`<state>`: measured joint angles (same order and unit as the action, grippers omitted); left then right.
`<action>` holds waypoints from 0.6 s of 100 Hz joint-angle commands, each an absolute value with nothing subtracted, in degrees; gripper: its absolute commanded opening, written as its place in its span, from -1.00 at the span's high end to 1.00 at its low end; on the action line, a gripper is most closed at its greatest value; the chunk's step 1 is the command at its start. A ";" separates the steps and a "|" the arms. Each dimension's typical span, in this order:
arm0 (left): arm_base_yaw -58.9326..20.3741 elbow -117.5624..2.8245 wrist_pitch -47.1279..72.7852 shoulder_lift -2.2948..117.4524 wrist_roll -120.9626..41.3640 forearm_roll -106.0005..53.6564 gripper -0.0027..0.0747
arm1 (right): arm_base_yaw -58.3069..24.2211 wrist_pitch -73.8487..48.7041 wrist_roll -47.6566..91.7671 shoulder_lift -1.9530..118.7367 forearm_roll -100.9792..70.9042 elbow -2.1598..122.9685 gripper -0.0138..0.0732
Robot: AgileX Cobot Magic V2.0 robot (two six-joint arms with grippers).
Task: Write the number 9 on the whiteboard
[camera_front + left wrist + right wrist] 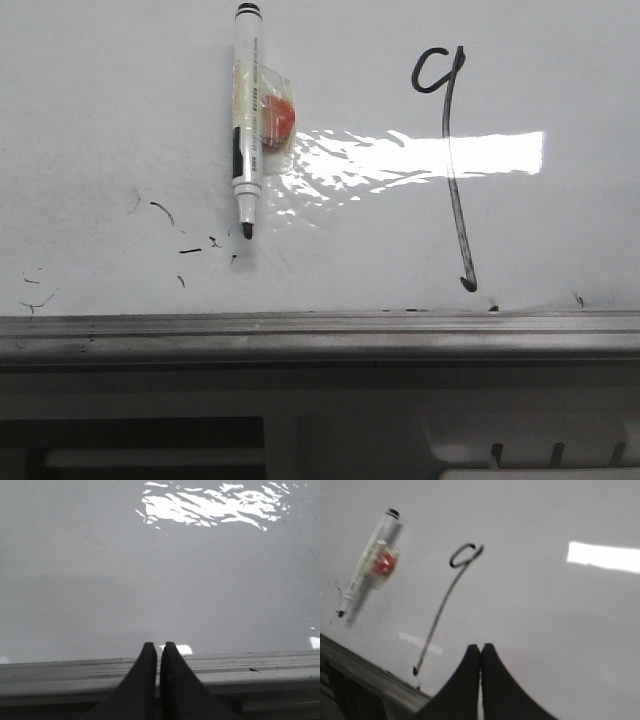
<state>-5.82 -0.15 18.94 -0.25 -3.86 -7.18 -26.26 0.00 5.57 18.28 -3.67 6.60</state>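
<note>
Since nothing is being held right now, this looks like the tail end of the job rather than the middle. Going left to right on the board (90, 100): a few stray scribbles (190, 250) low down on the left, then the pen (247, 110) lying uncapped on the surface, tip toward the ledge (320, 335), cap end pointing away, with some red thing (278, 118) wrapped in clear plastic stuck to its barrel. Right of that is a big glare patch (440, 155), and cutting through it is the 9 (455, 170), a small open loop up top and a long, slightly bent tail running down almost to the ledge. Its long axis runs roughly parallel to the pen, and it's taller than the pen. The left fingers (159, 652) are pressed together with nothing between them, parked right over the ledge with only blank board ahead. The right fingers (480, 652) are closed and empty too; in that view the 9 (447, 605) sits just ahead and off to one side, with the pen (372, 565) further out past it. So the right arm is clearly the nearer one to the digit. My read: the 9 is done, and if anything's left it's regrabbing the pen, which would mean opening up first and lining up across the barrel.
</note>
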 commanded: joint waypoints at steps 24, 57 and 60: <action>-5.71 1.62 16.55 -1.91 -3.28 -7.69 0.98 | -14.84 3.69 -4.41 7.73 2.35 -2.20 0.85; -5.71 1.62 16.55 -1.91 -3.28 -7.69 0.98 | -8.91 -13.66 -4.41 -1.47 2.88 -2.17 0.85; -5.71 1.62 16.55 -1.91 -3.28 -7.69 0.98 | -8.91 -14.43 -4.41 -1.47 2.88 -2.17 0.85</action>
<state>-5.82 -0.15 18.94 -0.25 -3.86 -7.18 -9.33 -15.58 -4.34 -0.50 2.08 -0.65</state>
